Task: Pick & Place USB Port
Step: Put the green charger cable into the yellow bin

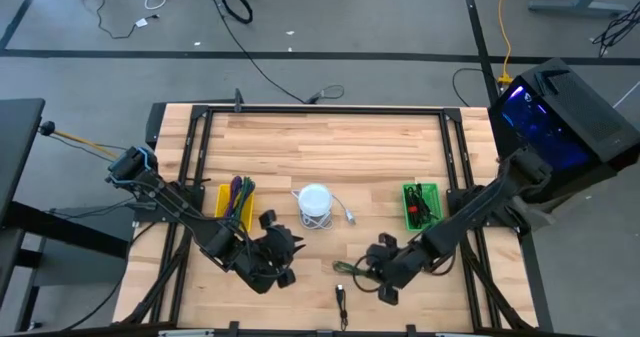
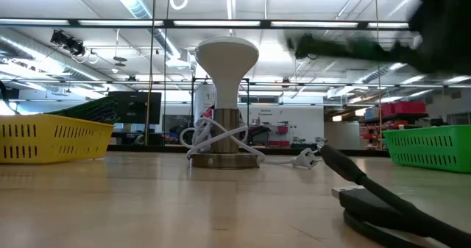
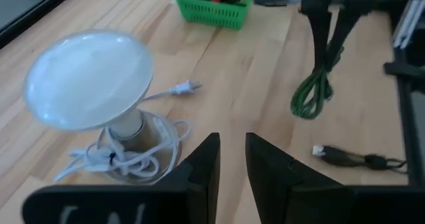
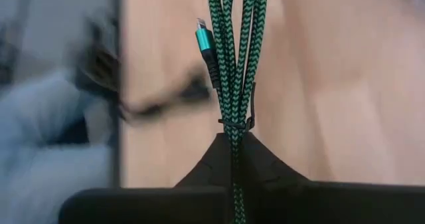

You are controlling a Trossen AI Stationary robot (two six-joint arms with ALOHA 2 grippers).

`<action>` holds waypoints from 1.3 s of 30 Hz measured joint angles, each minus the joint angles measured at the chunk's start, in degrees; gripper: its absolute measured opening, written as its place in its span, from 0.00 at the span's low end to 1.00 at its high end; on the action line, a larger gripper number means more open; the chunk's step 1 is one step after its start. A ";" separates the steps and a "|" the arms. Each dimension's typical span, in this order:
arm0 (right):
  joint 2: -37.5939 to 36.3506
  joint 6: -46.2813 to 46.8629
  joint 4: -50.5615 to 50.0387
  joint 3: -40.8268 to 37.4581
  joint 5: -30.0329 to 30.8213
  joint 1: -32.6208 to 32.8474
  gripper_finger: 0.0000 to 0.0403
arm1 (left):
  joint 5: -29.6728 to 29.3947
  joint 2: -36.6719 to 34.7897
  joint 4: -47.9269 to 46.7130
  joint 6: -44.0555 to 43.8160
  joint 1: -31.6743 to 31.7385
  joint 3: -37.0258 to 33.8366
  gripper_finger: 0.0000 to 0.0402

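Observation:
A coiled green braided USB cable with a teal plug is in my right gripper, which is shut on it near the table's front, right of centre. The left wrist view shows the bundle hanging below that gripper. My left gripper hovers near the front, left of centre. Its fingers stand a little apart with nothing between them. A black USB cable lies flat on the table by the front edge. My right gripper pinches the green cable's bundled strands between its two fingers, just behind the black tie around the bundle. The fingers slant down from above and lie along the strands. The bundle hangs slack below them, its lower loop clear of the table.
A white lamp with its white cord wound round the base stands mid-table. A yellow basket stands to its left and a green basket to its right. Black frame rails run along the table's edges.

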 joint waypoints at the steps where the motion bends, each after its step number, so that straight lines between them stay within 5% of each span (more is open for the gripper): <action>1: -1.36 -0.91 -0.05 0.88 1.27 -0.24 0.00 | -0.10 0.00 1.07 0.81 0.00 0.00 0.19; 15: -20.42 -14.76 5.63 3.85 20.72 -1.68 0.00 | -1.24 0.00 32.82 30.71 0.88 0.00 0.19; 22: -19.97 -29.19 23.86 3.85 17.78 -1.68 0.00 | 7.15 0.00 50.99 42.33 4.99 0.00 0.19; 33: -19.88 -31.15 24.25 3.85 17.61 -1.71 0.00 | 20.82 0.00 60.16 42.44 9.88 0.00 0.19; 39: -19.35 -31.15 24.57 3.84 18.47 -1.71 0.00 | 21.89 0.00 62.16 42.34 9.79 0.00 0.19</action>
